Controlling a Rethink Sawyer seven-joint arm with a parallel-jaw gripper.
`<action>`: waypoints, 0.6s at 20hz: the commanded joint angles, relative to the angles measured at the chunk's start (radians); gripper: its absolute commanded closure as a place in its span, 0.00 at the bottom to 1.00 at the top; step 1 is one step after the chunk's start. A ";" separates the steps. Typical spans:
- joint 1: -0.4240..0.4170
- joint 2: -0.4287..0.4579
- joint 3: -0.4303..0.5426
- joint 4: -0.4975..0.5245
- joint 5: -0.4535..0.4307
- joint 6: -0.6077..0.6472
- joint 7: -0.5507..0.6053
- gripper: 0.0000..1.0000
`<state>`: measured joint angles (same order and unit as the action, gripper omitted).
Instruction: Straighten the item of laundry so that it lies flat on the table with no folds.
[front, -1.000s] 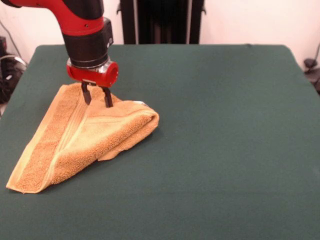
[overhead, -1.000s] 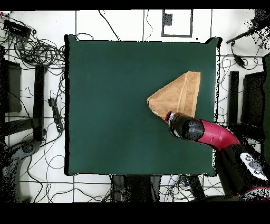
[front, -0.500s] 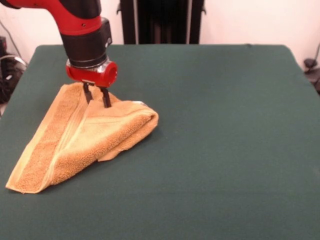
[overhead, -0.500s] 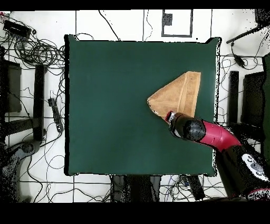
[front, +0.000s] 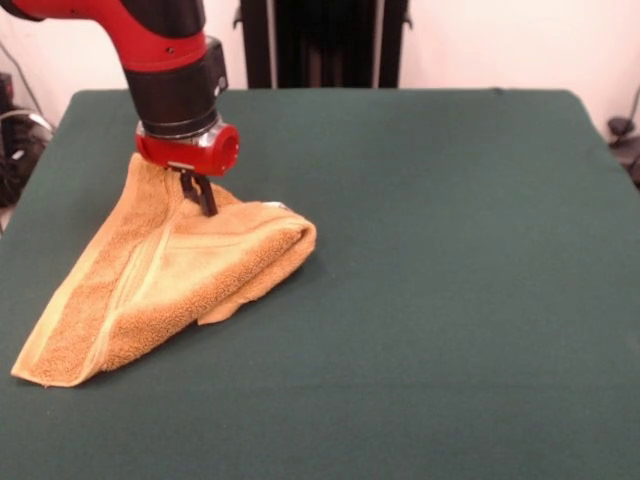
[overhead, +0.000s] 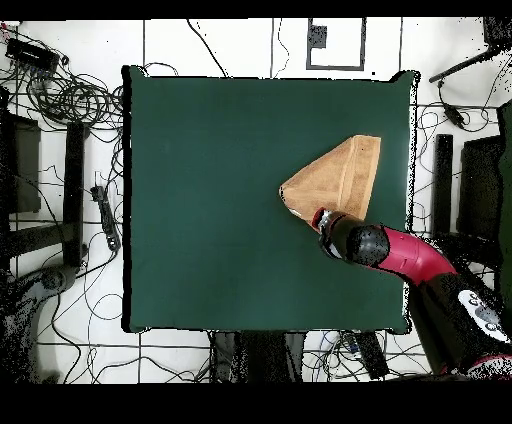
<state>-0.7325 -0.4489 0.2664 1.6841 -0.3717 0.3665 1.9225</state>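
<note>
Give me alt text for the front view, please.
A red and black robot arm's gripper has its fingers shut on a folded golden-orange towel at its far corner. The towel lies bunched on a dark green table.

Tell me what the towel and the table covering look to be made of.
The towel looks like golden-orange terry cloth: a nubby, looped pile, with smoother, paler woven bands running along it. The table covering seems to be a dark green felt-like cloth: matte, even, no sheen or visible weave, though the exact fabric is not certain.
</note>
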 joint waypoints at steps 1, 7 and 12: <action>0.040 0.122 0.141 0.025 -0.029 -0.126 0.022 1.00; 0.046 0.122 0.178 0.017 0.018 -0.063 0.019 1.00; 0.127 0.093 0.128 -0.027 0.030 -0.031 0.063 1.00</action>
<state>-0.7281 -0.4496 0.2663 1.6831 -0.3722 0.3658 1.9225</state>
